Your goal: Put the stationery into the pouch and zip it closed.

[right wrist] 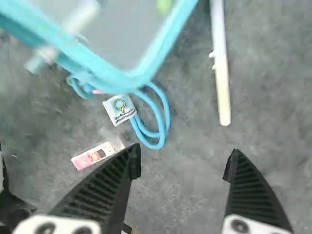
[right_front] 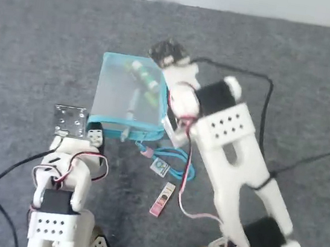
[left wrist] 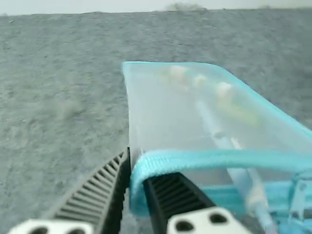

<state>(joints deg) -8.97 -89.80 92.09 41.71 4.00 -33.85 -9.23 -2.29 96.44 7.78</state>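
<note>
The pouch (right_front: 126, 94) lies in the middle of the grey carpet (right_front: 40, 52), mouth toward the arms. It is thin, translucent and floppy, with a stitched teal trim. Green-capped markers (right_front: 146, 83) are already inside.

The left gripper (left wrist: 136, 168) has its fingers clamped on the trim at the mouth's near corner. This is a sound hold, since the trim is the only firm part. The walls would likely buckle or slide under a pinch.

The right gripper (right wrist: 185, 153) hangs over the carpet just beside the pouch's other corner, fingers wide apart and holding nothing. Below it a white pen (right wrist: 219, 63) lies outside, along the pouch's side edge. It is stiff, slim and apt to roll, so a pinch across the mid-barrel looks best.

A small pink item (right_front: 162, 199), possibly an eraser, lies nearer the carpet's near edge between the arm bases. It is light and flat, and should be taken across its narrow width.

For zipping, the teal cord loop (right wrist: 153, 124) with its tag (right wrist: 119, 109) trails from the mouth. It is soft and slack, so gripping close to the slider should pull truer.
</note>
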